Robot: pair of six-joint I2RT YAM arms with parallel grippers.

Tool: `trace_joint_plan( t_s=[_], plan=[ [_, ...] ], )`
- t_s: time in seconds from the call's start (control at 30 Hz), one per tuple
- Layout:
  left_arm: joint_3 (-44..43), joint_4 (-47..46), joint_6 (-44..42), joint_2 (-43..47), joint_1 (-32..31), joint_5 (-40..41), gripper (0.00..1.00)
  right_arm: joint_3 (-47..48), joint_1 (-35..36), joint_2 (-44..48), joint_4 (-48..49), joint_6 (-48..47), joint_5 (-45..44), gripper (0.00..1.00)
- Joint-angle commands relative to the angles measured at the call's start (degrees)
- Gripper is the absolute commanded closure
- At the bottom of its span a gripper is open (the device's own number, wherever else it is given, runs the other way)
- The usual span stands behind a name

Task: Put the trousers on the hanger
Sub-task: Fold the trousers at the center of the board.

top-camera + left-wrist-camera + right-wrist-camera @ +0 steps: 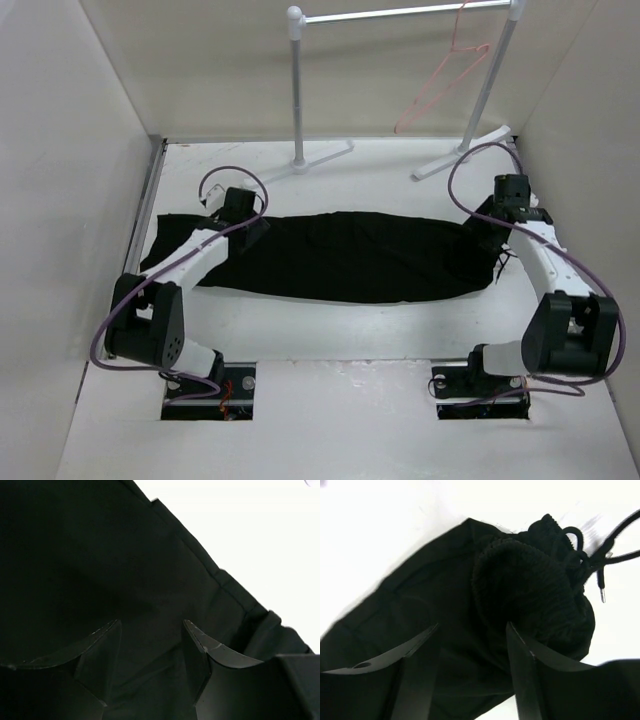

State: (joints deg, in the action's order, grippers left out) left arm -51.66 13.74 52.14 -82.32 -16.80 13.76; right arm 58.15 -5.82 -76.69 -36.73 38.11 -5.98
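Observation:
The black trousers [350, 255] lie flat and stretched left to right across the white table. My left gripper [250, 222] hovers open over their left end. In the left wrist view the left gripper [152, 622] has its jaws apart over the dark cloth [100, 555], gripping nothing. My right gripper [490, 235] is at the right end. In the right wrist view the right gripper [473, 625] stands open above the bunched ribbed waistband [530, 580] and its drawstring [600, 565]. The pink wire hanger [445, 85] hangs on the rail at the back right.
A white rack [296, 90] with a tube rail [400, 12] stands at the back, its feet [440, 165] just behind the trousers. White walls close in the table on the left, right and back.

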Motion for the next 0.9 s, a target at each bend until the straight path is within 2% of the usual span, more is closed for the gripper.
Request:
trace_joint_plan(
  t_s=[0.0,0.07,0.17,0.23,0.4,0.47,0.6,0.77,0.87],
  plan=[
    [2.52,-5.38,0.15,0.06,2.94,-2.06,0.52,2.67,1.38,-2.59,-0.80,-3.74,-2.36,0.46],
    [4.89,-6.52,0.50,-0.99,5.84,-3.82,0.52,2.32,1.47,-4.16,-0.18,-3.83,-3.86,0.54],
    [9.11,-7.58,2.96,-1.61,9.71,-4.36,0.52,2.06,0.07,-5.40,-0.19,-3.74,-5.44,0.80],
    [11.22,-8.28,4.19,-1.26,11.82,-4.00,0.52,1.18,-2.82,-4.70,0.95,-2.95,-7.02,0.90],
    [12.46,-8.29,4.90,-2.14,14.73,-3.30,0.52,-0.84,-11.52,-6.63,8.06,-1.99,-3.45,0.94],
    [12.46,-8.03,5.25,-2.58,15.43,-3.21,0.52,-0.76,-13.46,-8.73,10.70,-0.33,0.95,0.94],
    [12.28,-7.15,6.13,-3.11,17.10,-3.21,0.53,-1.72,-15.84,-14.61,17.21,3.28,3.42,0.94],
    [12.28,-6.27,6.40,-0.83,17.28,-3.30,0.52,0.11,-16.11,-17.80,17.31,4.52,3.52,0.95],
    [11.32,-4.60,6.48,1.11,16.58,-3.74,0.51,1.44,-16.54,-16.22,13.54,4.61,0.90,0.88]
  ],
)
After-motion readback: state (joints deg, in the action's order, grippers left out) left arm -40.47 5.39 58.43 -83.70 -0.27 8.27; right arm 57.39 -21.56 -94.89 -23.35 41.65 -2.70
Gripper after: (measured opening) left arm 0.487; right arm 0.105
